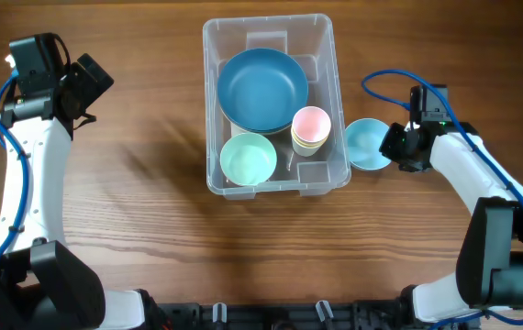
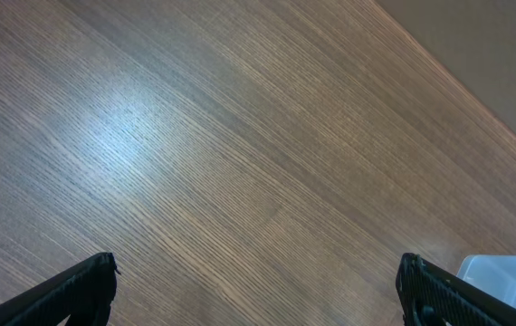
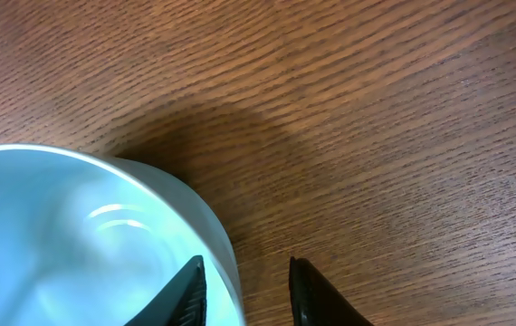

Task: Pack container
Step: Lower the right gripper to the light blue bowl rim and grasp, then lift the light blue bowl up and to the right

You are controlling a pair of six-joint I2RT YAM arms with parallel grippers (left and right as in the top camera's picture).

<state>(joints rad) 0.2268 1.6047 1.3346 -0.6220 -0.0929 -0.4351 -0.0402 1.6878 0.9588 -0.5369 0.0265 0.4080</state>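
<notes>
The clear plastic rectangular container [image 1: 210, 110] sits mid-way along the wooden worktop [image 1: 151, 229]. It holds a dark blue bowl [image 1: 261, 87], a mint green bowl [image 1: 248, 159] and stacked pink and yellow cups [image 1: 311, 126]. Just right of it, the right fingers [image 3: 186, 294] straddle the rim of a light blue bowl [image 1: 365, 142]; they are narrowly apart and the outer one is clear of it. Well left of it, the left fingers [image 2: 77, 290] gape wide and hold nothing.

You can see a brown counter [image 1: 151, 202] with thin wood lines, a see-through container [image 1: 267, 23], a dark blue bowl [image 1: 261, 87], a mint green bowl [image 1: 248, 159], a pink cup [image 1: 311, 122] — and a pale blue bowl [image 1: 365, 143].
</notes>
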